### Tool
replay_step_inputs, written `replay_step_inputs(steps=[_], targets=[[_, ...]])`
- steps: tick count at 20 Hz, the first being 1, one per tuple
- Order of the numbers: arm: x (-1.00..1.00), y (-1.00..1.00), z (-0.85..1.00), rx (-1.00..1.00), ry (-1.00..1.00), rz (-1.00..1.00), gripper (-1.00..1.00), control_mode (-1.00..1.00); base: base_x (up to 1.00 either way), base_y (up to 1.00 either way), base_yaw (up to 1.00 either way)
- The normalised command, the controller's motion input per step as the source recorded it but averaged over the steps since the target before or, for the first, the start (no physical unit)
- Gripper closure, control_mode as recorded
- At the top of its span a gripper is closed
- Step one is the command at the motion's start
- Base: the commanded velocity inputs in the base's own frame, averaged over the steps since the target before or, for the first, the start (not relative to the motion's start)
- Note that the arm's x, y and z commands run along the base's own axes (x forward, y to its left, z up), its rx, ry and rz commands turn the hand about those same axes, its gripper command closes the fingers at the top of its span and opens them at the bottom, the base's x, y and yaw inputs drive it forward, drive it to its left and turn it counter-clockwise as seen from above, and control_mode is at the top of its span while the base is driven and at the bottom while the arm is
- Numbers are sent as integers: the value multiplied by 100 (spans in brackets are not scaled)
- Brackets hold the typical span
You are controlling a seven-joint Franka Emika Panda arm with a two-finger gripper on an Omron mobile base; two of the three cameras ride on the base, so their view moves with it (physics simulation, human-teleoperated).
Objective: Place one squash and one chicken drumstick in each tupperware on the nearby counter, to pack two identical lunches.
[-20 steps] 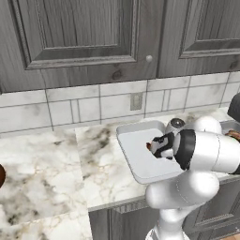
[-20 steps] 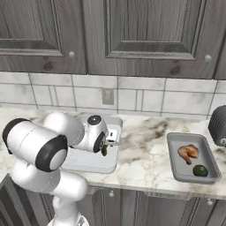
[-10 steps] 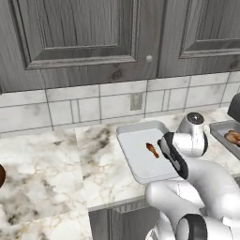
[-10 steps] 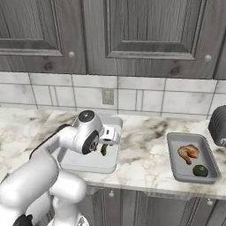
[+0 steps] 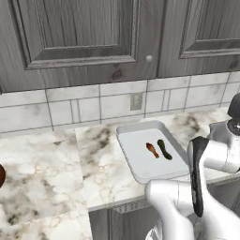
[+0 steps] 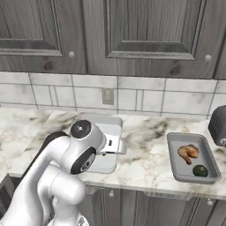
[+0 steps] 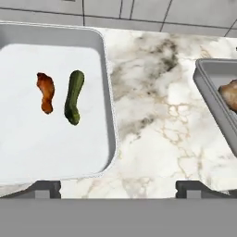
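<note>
Dark green and slim, the elongated squash lies in the pale whitish tupperware, and you can see the slimmer orange-brown drumstick just beside it, the two side by side but apart, roughly parallel. From the left base view you find the same pair, squash and drumstick, near the middle of that tray.

Look right along the marble worktop and you meet the mid-grey tupperware, well apart from the pale one. It holds the plump golden-brown drumstick towards its back and the roundish green squash towards its front, close together. In the hand view you see this tray's corner with an edge of the plump drumstick.

Your claw is spread wide, its two dark tips far apart with nothing between them, hovering above the worktop between the two trays. Behind runs a tiled backsplash under dark grey cabinets.
</note>
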Motion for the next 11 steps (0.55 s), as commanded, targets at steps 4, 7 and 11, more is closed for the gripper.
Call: replay_step_inputs(steps=[4,7,11], targets=[[-100,-63,97,0,-18,2,-100,-100,0,0,0],[-100,-66,99,0,-19,0,-100,-100,0,0,0],[-100,-70,82,0,-20,0,-100,-100,0,0,0]])
